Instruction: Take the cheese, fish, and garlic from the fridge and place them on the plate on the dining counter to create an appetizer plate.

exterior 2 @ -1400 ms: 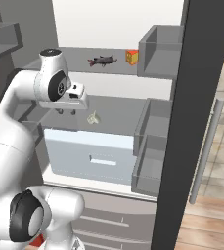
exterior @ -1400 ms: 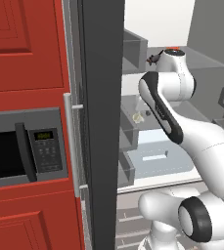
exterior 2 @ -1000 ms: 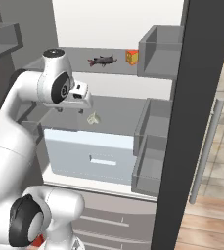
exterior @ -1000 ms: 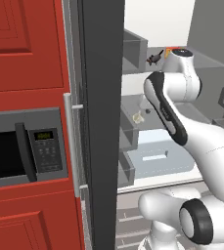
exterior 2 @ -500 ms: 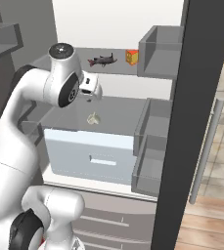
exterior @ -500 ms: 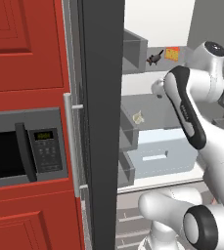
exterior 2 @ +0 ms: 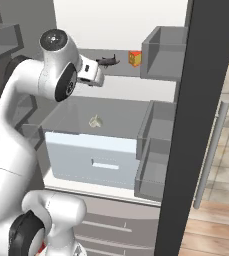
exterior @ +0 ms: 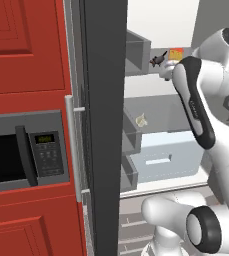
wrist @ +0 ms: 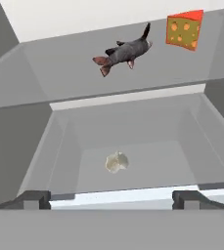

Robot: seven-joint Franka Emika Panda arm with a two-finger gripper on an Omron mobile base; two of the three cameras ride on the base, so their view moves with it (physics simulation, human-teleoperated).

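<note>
Right now I am at the picking stage, none of the three foods taken yet, my white arm raised inside the open dark-walled fridge (exterior 2: 206, 100) with my pincer (wrist: 111, 199) spread wide and holding nothing; its two dark tips show far apart at the bottom of the hand view. On the pale grey upper shelf (wrist: 59, 63) lie the small dark grey fish with reddish fins (wrist: 123, 52) and, just to its right and slightly farther back, the orange-yellow holed wedge of cheese (wrist: 184, 29). Below, on the pale surface over the light grey drawer (exterior 2: 93, 155), sits the lumpy off-white garlic bulb (wrist: 116, 162), well apart from the other two and nearer to me. The fish's long axis runs slantwise across the shelf, one end toward the near left and the other toward the far right by the cheese; I take the reddish forked end at the near left for the tail, though that is hard to tell. The cheese stands on a flat face. My guess is that the shelf items come first: I should push forward at shelf height, line my fingers across the fish's narrow body rather than along it, and close gently.
</note>
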